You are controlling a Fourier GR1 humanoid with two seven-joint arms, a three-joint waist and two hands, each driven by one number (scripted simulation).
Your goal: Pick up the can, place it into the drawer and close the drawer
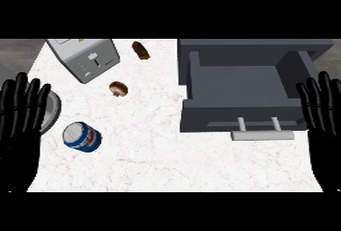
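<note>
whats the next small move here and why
Probably bring the left hand right and down onto the can. The can lies untouched on the counter beside that hand, both hands are open, and the drawer already stands open.

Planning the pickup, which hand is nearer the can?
Left. The left hand rests open just left of the can; the right hand is far right, past the drawer.

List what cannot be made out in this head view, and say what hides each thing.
- Grey plate: mostly hidden behind the open left hand at the view's left edge.
- Toaster: its top corner is cut off by the view's upper edge.
- Blue can: label lettering too small to read.
- Open drawer: its right wall is partly hidden by the open right hand.
</note>
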